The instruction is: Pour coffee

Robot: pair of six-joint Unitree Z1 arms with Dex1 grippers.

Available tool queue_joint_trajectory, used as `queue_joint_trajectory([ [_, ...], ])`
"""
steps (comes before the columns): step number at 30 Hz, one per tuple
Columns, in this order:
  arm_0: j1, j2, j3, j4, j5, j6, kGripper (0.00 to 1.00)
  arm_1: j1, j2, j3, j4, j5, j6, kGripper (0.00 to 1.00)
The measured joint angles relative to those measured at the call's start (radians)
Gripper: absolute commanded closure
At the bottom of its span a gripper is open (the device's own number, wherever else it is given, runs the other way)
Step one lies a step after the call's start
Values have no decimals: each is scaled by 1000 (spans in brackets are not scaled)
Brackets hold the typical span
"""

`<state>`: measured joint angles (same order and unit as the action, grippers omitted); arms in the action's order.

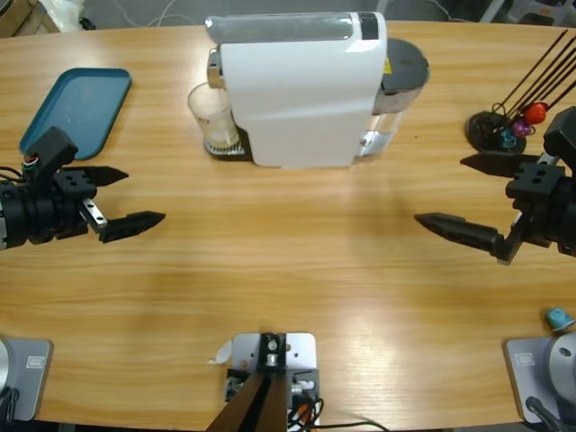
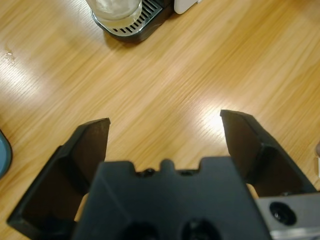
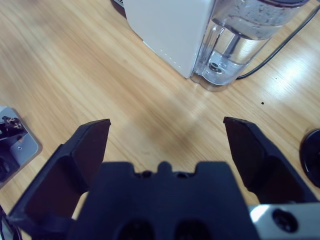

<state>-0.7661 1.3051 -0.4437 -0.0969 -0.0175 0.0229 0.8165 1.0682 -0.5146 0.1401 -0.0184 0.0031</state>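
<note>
While both pincers hang apart and empty, no coffee sits in the glass.
Left pincer faces the glass ahead on the machine's tray; right pincer faces the tank over the table.

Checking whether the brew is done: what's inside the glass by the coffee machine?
The glass on the drip tray holds a shallow clear layer of liquid, not coffee. Its upper part is out of the left wrist view.
</note>
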Motion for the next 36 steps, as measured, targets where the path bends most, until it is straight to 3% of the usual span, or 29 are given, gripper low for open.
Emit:
queue_joint_trajectory([
  [36,0,18,0,-1,1,4,41,0,10,0,0,8,-1,0],
])
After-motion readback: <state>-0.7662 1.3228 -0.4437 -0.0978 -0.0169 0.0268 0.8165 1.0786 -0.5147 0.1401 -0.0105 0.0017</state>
